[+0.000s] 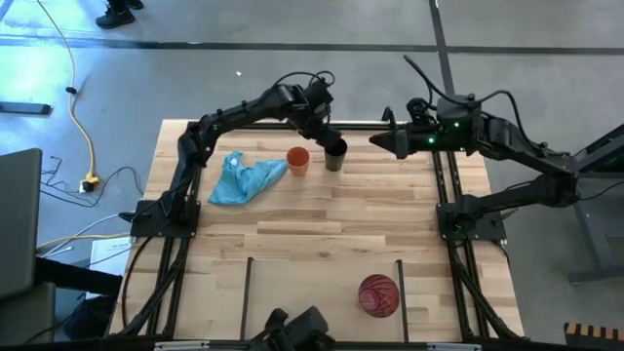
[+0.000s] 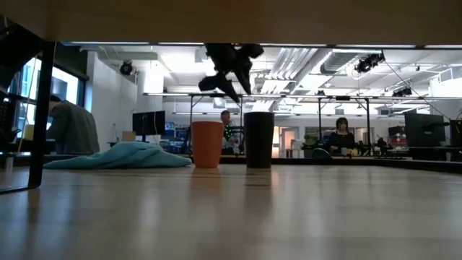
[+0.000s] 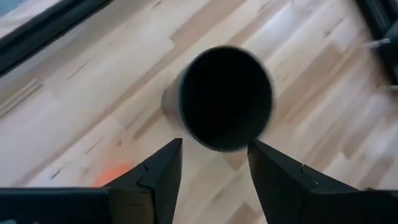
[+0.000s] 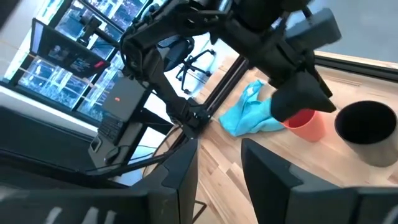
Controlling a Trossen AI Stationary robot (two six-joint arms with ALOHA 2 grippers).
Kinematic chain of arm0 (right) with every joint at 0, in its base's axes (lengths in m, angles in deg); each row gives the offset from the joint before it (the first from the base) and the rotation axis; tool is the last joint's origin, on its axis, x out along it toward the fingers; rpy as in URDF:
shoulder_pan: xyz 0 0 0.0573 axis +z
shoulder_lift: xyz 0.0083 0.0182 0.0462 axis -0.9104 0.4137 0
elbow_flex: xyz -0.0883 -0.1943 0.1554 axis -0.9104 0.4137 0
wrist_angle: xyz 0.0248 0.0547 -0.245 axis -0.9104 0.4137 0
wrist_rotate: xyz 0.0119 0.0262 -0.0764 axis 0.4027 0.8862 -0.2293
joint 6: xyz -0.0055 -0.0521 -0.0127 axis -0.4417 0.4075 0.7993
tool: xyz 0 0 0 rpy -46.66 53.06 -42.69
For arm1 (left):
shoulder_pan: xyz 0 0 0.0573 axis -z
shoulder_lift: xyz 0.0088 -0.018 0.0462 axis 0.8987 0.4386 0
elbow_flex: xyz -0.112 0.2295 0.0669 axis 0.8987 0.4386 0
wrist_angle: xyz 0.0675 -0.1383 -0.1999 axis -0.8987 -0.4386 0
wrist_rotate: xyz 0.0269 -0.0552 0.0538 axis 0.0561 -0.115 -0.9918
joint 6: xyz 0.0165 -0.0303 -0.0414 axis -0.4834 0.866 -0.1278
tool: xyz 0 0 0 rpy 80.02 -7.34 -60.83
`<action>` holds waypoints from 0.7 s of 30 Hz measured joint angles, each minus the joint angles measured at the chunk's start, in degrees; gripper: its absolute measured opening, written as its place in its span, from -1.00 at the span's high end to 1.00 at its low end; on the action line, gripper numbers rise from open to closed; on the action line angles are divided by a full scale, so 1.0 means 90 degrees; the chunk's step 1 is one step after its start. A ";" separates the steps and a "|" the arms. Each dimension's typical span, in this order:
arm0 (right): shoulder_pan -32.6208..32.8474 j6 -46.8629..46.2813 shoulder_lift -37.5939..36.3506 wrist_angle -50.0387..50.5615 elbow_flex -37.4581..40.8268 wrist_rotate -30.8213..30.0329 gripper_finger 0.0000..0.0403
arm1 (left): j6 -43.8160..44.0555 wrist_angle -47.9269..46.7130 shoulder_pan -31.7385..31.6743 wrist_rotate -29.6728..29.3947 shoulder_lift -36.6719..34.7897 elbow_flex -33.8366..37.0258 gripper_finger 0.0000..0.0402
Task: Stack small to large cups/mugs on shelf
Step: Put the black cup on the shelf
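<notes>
Left tool [image 3: 211,171]: spread open, empty, above black cup [image 3: 225,98] | cup: upright, dark hollow, round rim

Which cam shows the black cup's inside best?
Left wrist view: it looks straight down into the black cup, open mouth just beyond the open left gripper. The high view shows it small at the arm's tip, the low view only its side, the right wrist view a slanted rim.

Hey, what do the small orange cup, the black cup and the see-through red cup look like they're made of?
Small orange cup: probably plastic, matte, uniformly coloured, thin wall. Black cup: likely plastic, dull finish with faint sheen on its side. See-through red cup: seems translucent plastic, since light passes through it.
</notes>
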 joint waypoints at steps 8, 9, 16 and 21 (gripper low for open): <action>-0.0001 0.0299 0.0000 -0.0046 0.0000 0.0032 0.43 | 0.0313 -0.0833 -0.0005 0.0364 -0.0012 -0.0853 0.15; -0.0001 0.0326 0.0000 -0.0046 0.0000 0.0044 0.43 | 0.0393 -0.0882 -0.0008 0.0477 -0.0009 -0.0886 0.15; -0.0001 0.0561 0.0001 -0.0046 0.0000 0.0197 0.43 | 0.0683 -0.1251 0.0071 0.1147 0.0126 -0.0898 0.15; -0.0001 0.0614 0.0002 -0.0042 0.0000 0.0290 0.43 | 0.0755 -0.1614 0.0222 0.1647 0.0390 -0.0881 0.15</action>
